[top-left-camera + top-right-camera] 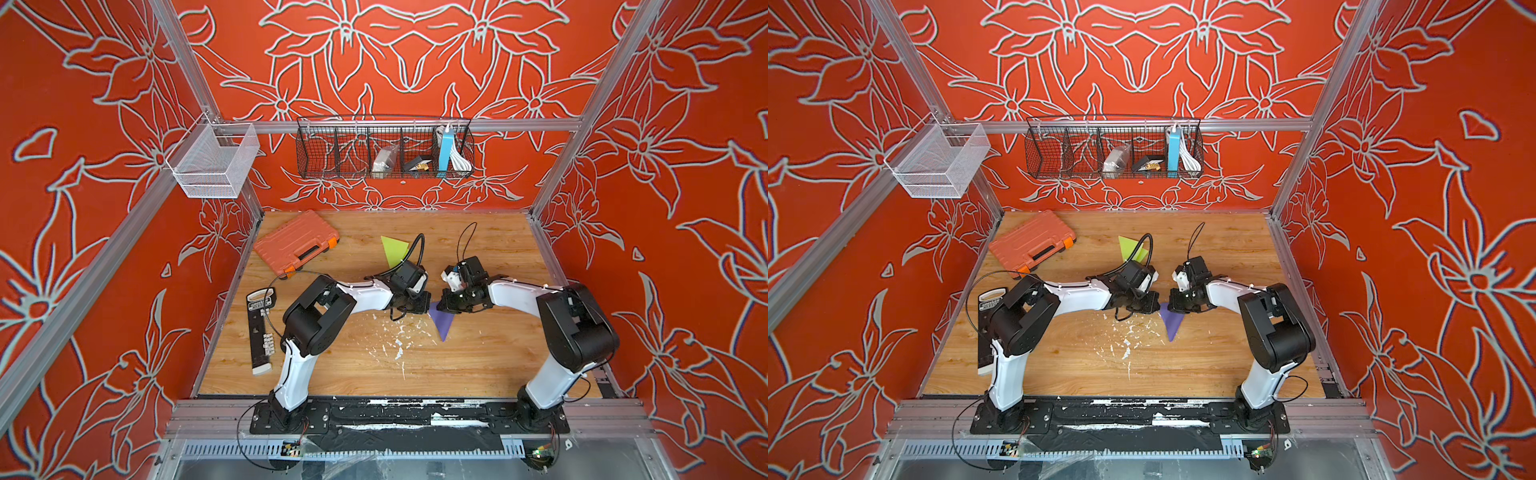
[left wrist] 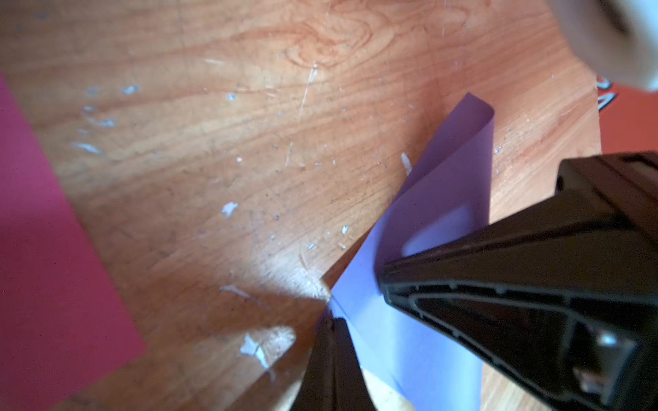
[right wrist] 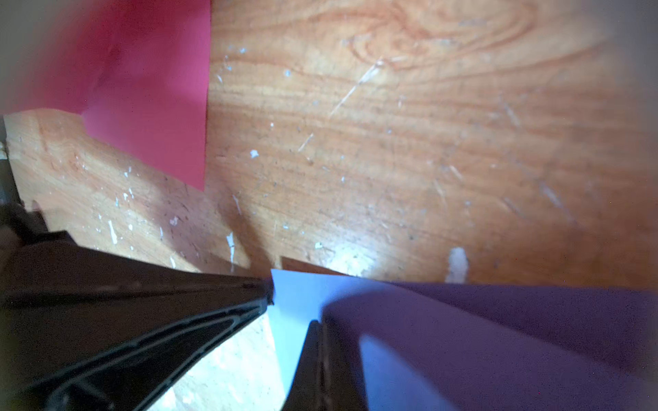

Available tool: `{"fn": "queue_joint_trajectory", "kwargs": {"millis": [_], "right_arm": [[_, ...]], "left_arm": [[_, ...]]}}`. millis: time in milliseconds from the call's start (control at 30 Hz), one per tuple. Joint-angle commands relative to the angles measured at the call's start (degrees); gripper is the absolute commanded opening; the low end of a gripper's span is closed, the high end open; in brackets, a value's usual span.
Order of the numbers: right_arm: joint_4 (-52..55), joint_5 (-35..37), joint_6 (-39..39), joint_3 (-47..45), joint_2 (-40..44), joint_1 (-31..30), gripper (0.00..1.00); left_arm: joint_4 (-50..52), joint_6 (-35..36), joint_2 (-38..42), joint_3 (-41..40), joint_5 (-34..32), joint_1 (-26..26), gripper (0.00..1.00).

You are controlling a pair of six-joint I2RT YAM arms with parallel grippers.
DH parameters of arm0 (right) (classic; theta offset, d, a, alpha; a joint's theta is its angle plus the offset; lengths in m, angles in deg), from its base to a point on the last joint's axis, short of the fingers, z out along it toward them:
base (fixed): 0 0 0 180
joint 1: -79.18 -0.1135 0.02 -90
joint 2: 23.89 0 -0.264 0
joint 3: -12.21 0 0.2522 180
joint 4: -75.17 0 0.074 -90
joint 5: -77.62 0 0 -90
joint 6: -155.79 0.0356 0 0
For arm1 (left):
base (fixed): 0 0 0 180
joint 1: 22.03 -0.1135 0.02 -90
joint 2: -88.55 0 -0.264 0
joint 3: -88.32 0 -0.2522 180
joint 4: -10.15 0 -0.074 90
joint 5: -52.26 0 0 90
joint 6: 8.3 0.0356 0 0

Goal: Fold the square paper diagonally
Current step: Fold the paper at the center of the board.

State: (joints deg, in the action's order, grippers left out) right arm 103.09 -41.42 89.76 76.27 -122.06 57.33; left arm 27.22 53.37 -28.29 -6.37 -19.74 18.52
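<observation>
The left gripper (image 2: 333,331), fingers pressed together, nips a corner of the purple paper (image 2: 452,185), which curls up off the scuffed wooden table (image 2: 249,142). The right gripper (image 2: 391,284) overlaps the paper. A pink sheet (image 2: 42,249) lies well apart.

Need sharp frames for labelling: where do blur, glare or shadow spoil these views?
Right wrist view: corners smeared and dim, purple paper close and soft, glare patch on the table. Left wrist view: a blurred pale blob in one corner, a bright patch on the table by the left end effector. Both top views: sharp and evenly lit.
</observation>
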Motion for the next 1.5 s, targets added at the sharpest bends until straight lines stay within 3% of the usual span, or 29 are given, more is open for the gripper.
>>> {"fn": "queue_joint_trajectory", "kwargs": {"millis": [0,600,1167,1467], "right_arm": [[2.07,-1.95,-2.33,-0.25,-0.59,-0.48,0.00],[1.94,-3.97,-3.91,0.41,-1.32,-0.43,0.00],[2.39,-1.20,-4.04,0.17,-2.02,-0.48,0.00],[1.91,-1.48,-3.45,0.10,-1.96,-0.48,0.00]], "left_arm": [[3.92,1.04,-2.99,-0.01,-2.51,-0.11,0.00],[3.11,0.83,-3.08,0.28,-1.56,-0.13,0.00],[2.64,-1.45,4.16,-0.03,0.28,0.38,0.05],[2.80,-1.89,3.08,1.16,1.57,2.07,0.00]]}}
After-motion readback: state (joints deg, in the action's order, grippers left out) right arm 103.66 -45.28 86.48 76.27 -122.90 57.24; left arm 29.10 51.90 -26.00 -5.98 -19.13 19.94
